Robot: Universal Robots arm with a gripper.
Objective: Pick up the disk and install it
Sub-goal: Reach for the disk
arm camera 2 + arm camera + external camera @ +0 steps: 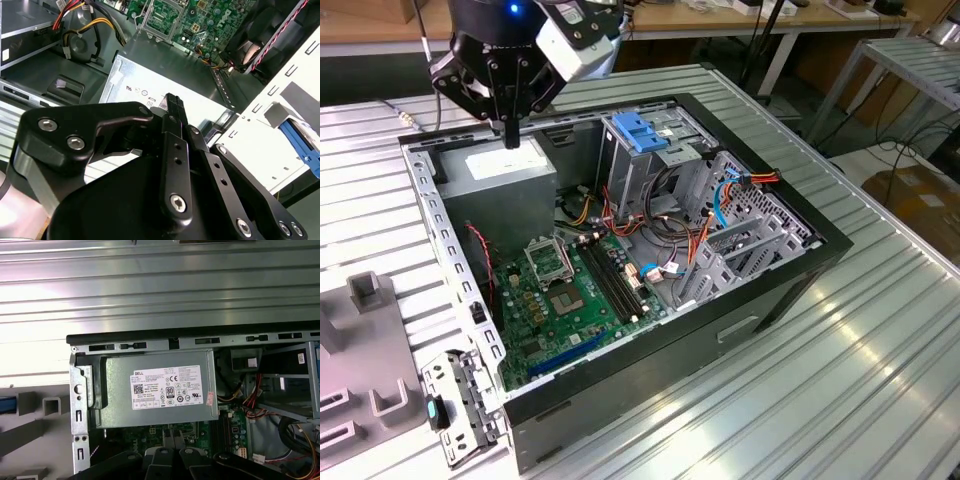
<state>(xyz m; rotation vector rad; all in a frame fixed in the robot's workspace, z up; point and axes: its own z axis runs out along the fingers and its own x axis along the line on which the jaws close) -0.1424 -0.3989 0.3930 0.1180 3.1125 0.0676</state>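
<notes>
Right now my claw (pixel 510 135) hangs over the far corner of the open case (pixel 650 375), its tip just above the white sticker (pixel 500 160) on the grey supply box (pixel 510 185); whether it touches the box I cannot tell. Its fingers (pixel 176 150) are pressed together with nothing between them (the second wrist view has them lying side by side, black and bolted, right down to the tip). The disk (pixel 300 142) is not in the claw: in the second wrist view I make out a blue rail with a pale slab against it, beyond the case's white side frame and so outside the case, and I take that for the disk. In the first wrist view a blue strip of it (pixel 6 405) lies next to the grey blocks of a fixture (pixel 52 405), again outside that frame. Inside the case the green board (pixel 565 290) lies flat on the floor, near the supply box. At the exterior view's right of the box stands the metal cage (pixel 650 175) with a blue latch (pixel 640 130) on top, and orange and red cables (pixel 670 240) run between cage and board. The case sits on a ribbed metal table (pixel 860 380)
</notes>
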